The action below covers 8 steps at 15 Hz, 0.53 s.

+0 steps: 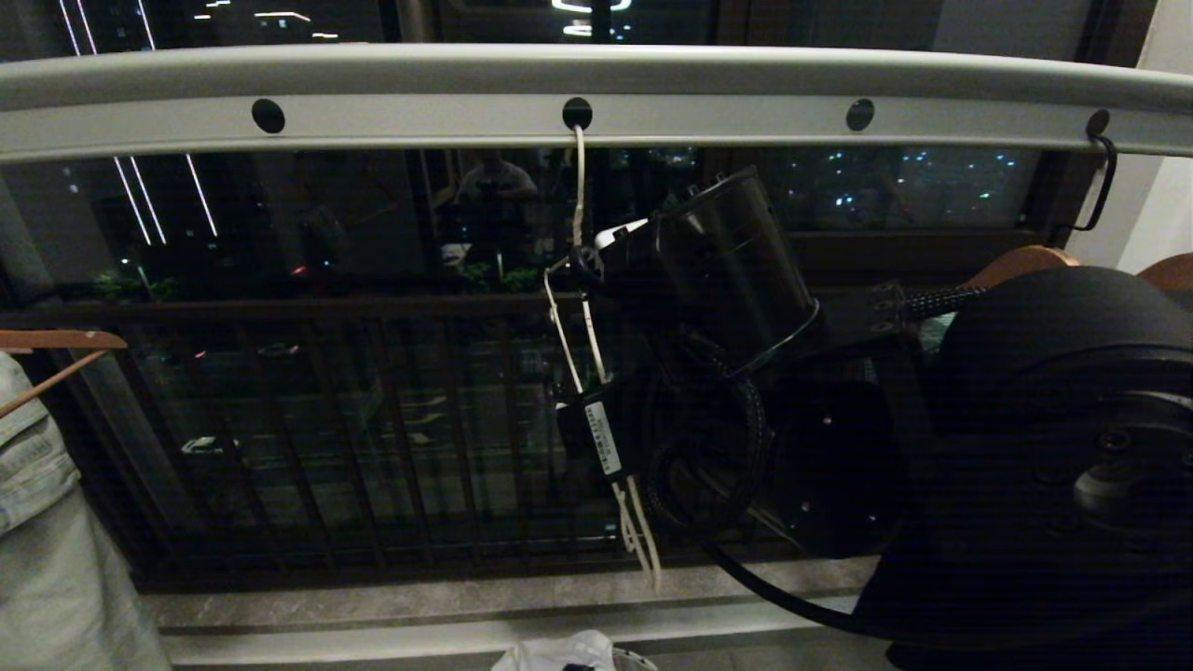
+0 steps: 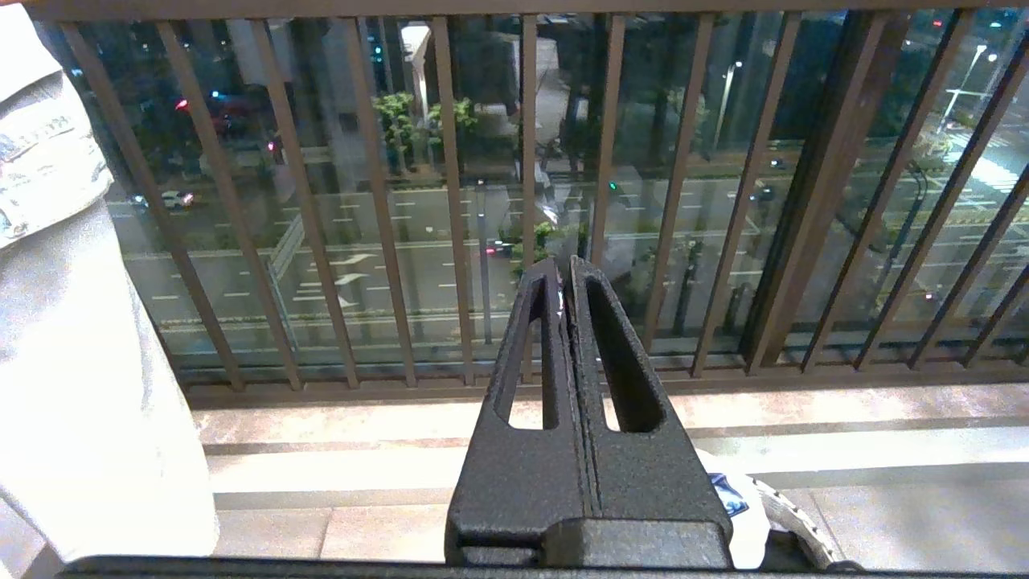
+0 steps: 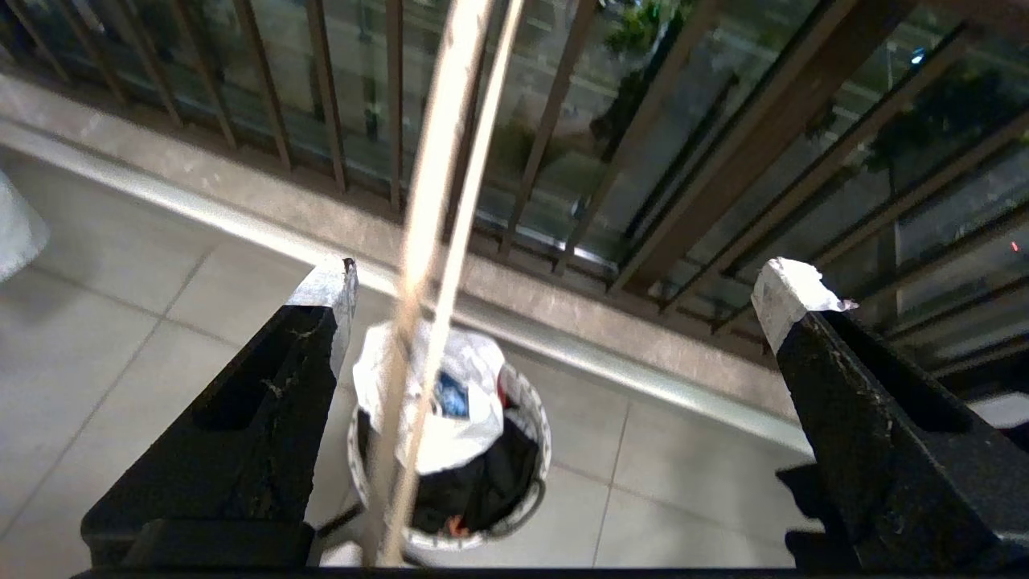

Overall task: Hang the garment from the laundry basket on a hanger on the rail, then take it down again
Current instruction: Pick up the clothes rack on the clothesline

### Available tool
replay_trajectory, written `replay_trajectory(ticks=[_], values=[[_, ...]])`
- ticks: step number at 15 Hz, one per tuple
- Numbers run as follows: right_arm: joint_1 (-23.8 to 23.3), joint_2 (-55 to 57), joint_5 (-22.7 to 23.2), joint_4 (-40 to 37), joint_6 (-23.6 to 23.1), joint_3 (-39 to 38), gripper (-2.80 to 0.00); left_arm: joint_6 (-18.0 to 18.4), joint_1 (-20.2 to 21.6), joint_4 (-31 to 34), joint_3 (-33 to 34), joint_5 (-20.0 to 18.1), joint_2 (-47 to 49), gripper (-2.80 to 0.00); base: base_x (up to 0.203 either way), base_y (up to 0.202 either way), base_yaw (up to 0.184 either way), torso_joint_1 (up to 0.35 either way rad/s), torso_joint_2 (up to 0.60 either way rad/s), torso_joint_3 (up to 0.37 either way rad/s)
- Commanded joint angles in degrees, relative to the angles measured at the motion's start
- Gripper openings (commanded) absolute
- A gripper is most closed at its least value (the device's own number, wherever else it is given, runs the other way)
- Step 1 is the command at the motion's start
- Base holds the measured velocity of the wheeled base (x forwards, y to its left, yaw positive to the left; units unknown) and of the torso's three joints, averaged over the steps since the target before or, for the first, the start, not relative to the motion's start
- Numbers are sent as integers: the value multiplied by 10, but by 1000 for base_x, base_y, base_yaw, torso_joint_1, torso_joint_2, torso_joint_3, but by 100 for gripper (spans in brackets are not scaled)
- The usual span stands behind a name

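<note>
The white wire hanger (image 1: 580,200) hangs from a middle hole of the pale grey rail (image 1: 708,89), its wires (image 3: 430,225) running down between my right gripper's fingers. The right gripper (image 3: 560,288) is open wide around the wires, which lie nearer one finger without touching either; in the head view it (image 1: 585,349) is raised below the rail. Far below, the white garment (image 3: 430,438) with a blue graphic lies on top of the round laundry basket (image 3: 540,438). My left gripper (image 2: 563,269) is shut and empty, raised in front of the railing.
A pale garment (image 1: 42,503) hangs on a brown wooden hanger (image 1: 56,340) at the left. More wooden hangers (image 1: 1021,263) and a black hook (image 1: 1104,186) sit at the rail's right end. The dark balcony railing (image 1: 280,308) runs behind. Black cloth (image 3: 474,490) fills the basket.
</note>
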<state>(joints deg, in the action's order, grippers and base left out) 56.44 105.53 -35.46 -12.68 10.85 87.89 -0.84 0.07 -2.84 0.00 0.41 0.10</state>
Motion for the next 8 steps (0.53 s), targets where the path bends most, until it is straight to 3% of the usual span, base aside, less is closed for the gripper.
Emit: replay_trajectory(ticks=[1, 5, 6, 7, 8], values=[[1, -2, -1, -1, -1, 9, 0, 1, 0, -1, 9, 0, 0, -280, 0, 0, 0, 0, 0, 0], [1, -1, -1, -4, -2, 5, 0, 1, 0, -1, 9, 0, 0, -280, 0, 0, 0, 0, 0, 0], [1, -1, -1, -4, -1, 4, -12, 0, 0, -1, 9, 0, 0, -280, 0, 0, 0, 0, 0, 0], [1, -1, -1, -3, -1, 4, -280, 0, 0, -1, 9, 0, 0, -280, 0, 0, 0, 0, 0, 0], [1, -1, -1, -2, -1, 6, -280, 1, 0, -1, 9, 0, 0, -280, 0, 0, 0, 0, 0, 0]])
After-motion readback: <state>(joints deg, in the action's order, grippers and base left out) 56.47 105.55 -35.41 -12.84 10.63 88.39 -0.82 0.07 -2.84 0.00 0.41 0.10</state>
